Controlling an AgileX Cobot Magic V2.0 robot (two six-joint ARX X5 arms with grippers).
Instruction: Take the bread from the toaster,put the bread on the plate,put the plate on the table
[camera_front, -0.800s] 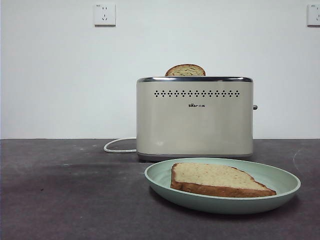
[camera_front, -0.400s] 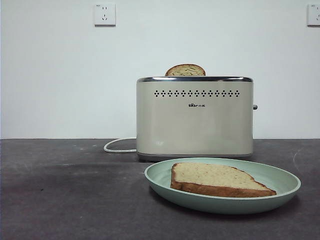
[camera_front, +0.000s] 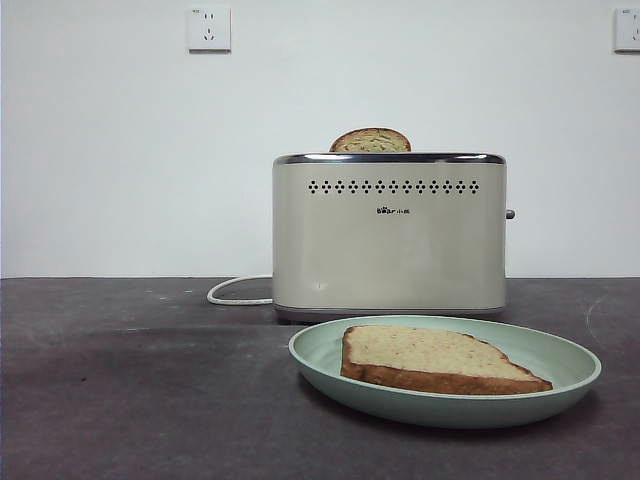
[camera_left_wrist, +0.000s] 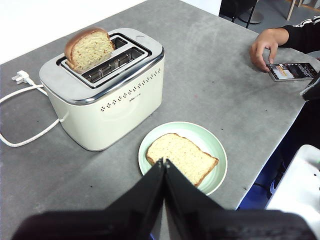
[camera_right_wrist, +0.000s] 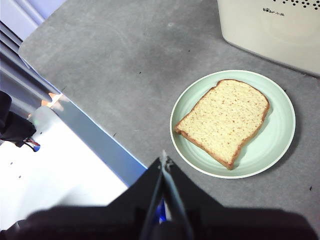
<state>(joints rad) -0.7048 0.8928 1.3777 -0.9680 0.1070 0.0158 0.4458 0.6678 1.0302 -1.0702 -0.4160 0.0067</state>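
Bread (camera_front: 432, 359) is lying flat on the plate (camera_front: 330, 365), which is sitting on the table (camera_front: 130, 390) just before the toaster (camera_front: 390, 240). A second slice (camera_front: 371, 141) is standing in the toaster's slot. Left gripper (camera_left_wrist: 164, 162) and right gripper (camera_right_wrist: 163, 159) are hovering above, jaws pressed together, holding nothing.

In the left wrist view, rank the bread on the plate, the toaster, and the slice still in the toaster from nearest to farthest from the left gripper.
From the left gripper, jaws shut:
1. The bread, flat on the plate, just past the jaw tips.
2. The toaster, behind the plate.
3. The second slice, upright in the toaster's far slot.
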